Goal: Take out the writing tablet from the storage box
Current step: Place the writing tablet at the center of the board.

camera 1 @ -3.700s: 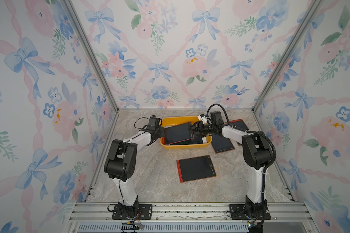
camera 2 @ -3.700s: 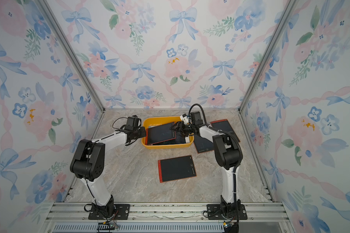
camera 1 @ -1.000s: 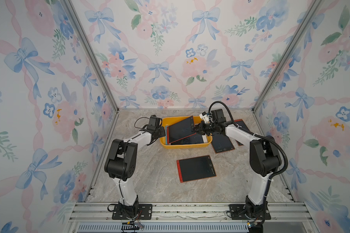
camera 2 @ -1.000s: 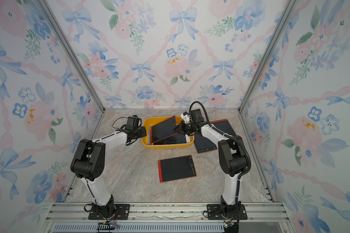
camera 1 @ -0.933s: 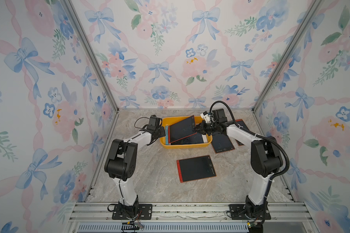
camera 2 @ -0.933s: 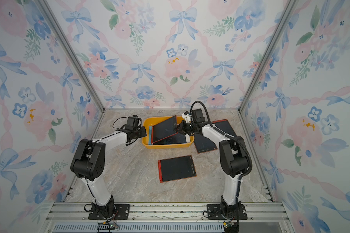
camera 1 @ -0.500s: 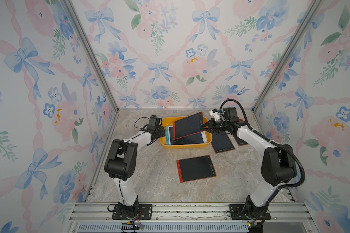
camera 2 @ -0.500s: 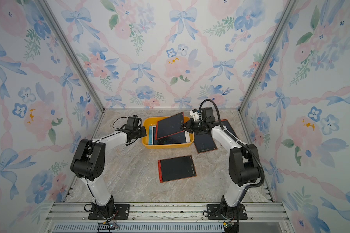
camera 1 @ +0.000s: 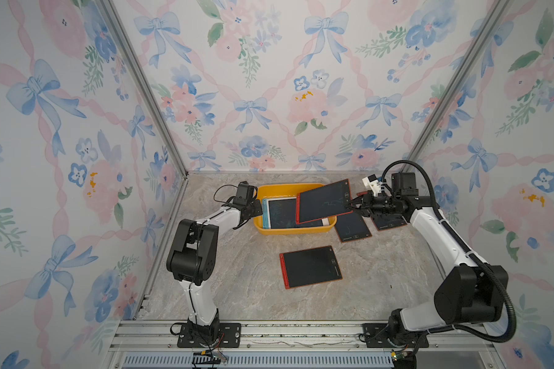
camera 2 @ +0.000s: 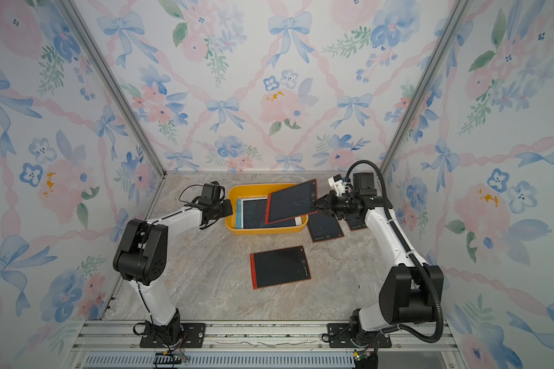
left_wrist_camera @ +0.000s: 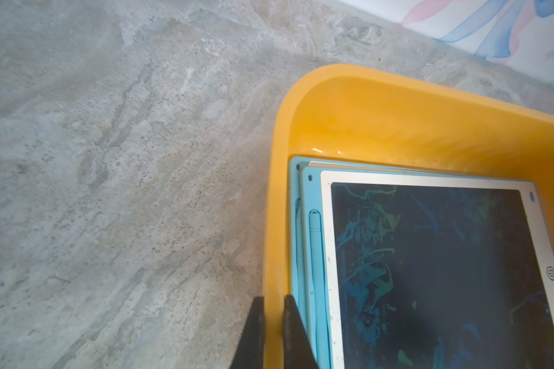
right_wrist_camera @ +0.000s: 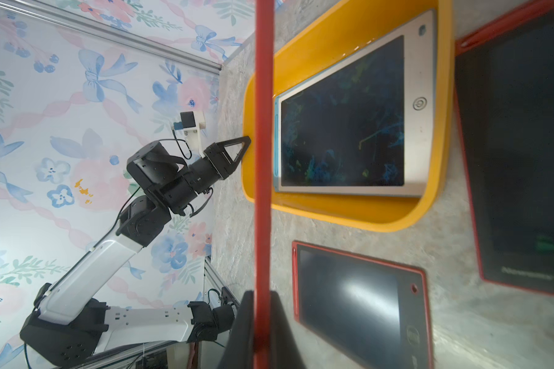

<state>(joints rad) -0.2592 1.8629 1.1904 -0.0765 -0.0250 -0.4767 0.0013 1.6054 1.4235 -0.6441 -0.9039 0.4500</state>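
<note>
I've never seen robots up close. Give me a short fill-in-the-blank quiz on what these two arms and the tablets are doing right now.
1. Of the left tool and the right tool, the one clamping the rim of the shallow yellow-orange plastic storage box is the ___ one.
2. The flat rectangular writing tablet pinched in the right tool has a ___ frame.
3. Inside the box, the white-framed tablet lies on top of tablets with light ___ frames.
Missing words: left; red; blue.
</note>
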